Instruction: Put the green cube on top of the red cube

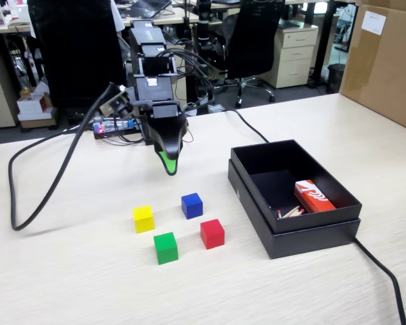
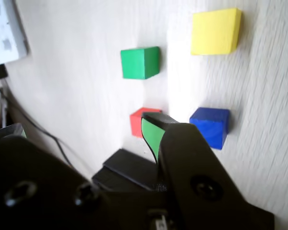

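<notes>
The green cube (image 1: 166,247) sits on the pale table, nearest the front of a cluster of small cubes. In the wrist view the green cube (image 2: 139,63) stands free, well beyond the fingertips. The red cube (image 1: 212,233) rests just right of it in the fixed view. In the wrist view the red cube (image 2: 136,122) is partly hidden behind one green-padded finger (image 2: 152,133). My gripper (image 1: 168,164) hangs above the table behind the cubes, pointing down. In the wrist view the gripper (image 2: 84,129) is open with nothing between its fingers.
A yellow cube (image 1: 143,219) and a blue cube (image 1: 192,205) lie behind the green and red ones. An open black box (image 1: 304,237) holding a red-and-white packet (image 1: 313,196) stands to the right. A thick black cable (image 1: 40,149) loops at the left, and a cardboard box (image 1: 386,61) stands far right.
</notes>
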Controlling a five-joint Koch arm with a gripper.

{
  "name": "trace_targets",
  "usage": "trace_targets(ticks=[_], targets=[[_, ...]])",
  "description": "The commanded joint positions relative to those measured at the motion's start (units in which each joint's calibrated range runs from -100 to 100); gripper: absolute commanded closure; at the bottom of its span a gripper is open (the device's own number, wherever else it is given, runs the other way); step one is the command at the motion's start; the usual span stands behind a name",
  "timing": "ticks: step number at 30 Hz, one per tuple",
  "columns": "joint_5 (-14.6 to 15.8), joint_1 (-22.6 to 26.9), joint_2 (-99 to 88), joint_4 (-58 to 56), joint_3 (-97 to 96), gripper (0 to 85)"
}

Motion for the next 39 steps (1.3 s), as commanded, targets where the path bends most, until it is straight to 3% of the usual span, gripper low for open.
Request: trace_targets(ticks=[1,9,30,36,39], targets=[[-0.8,-0.6,7.7,-2.1,9.0,38.3],[-1.7,-1.5,27.5,-2.7,20.7,40.8],[-2.4,-1.2,40.4,-2.8,24.6,41.0],[-2.6,-0.4,41.1,-7.9,26.2,56.5],[-3.2,-0.2,41.2,-8.5,26.5,68.8]])
